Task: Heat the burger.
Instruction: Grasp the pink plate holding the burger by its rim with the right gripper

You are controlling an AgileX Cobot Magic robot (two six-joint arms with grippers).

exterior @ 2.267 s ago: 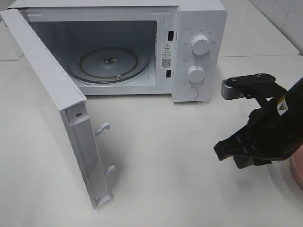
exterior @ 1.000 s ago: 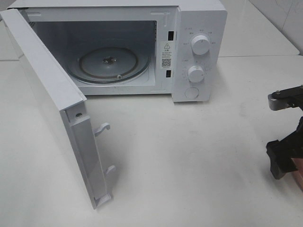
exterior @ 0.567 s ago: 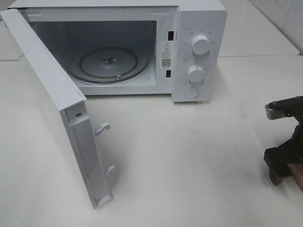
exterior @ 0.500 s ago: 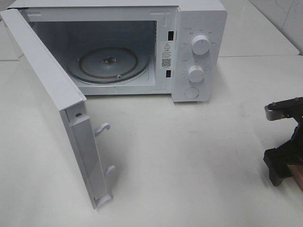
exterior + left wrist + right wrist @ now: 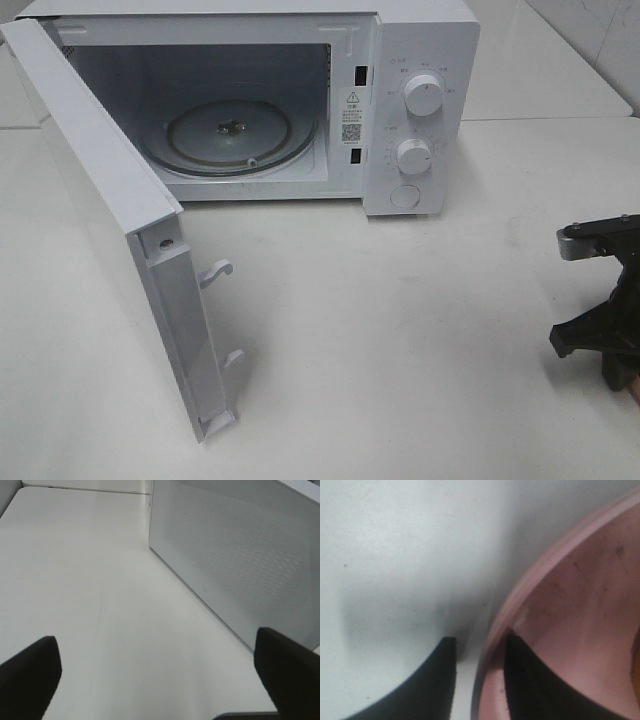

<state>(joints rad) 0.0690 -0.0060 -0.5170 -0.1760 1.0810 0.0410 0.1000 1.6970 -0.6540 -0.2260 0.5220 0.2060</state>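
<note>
Broadly, we see the counter carrying the microwave, its door swung open. Right of the microwave, our right fingers straddle the pink plate rim; whether they pinch it we cannot tell. Beside the microwave, our left fingers stand spread wide. The burger is out of view.

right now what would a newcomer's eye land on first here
The white microwave at the back of the table, its door standing wide open on the left and the glass turntable inside bare. Next, the right claw at the table's right edge, one finger on each side of the pink plate rim, with a slim gap showing beside the outer finger.
</note>
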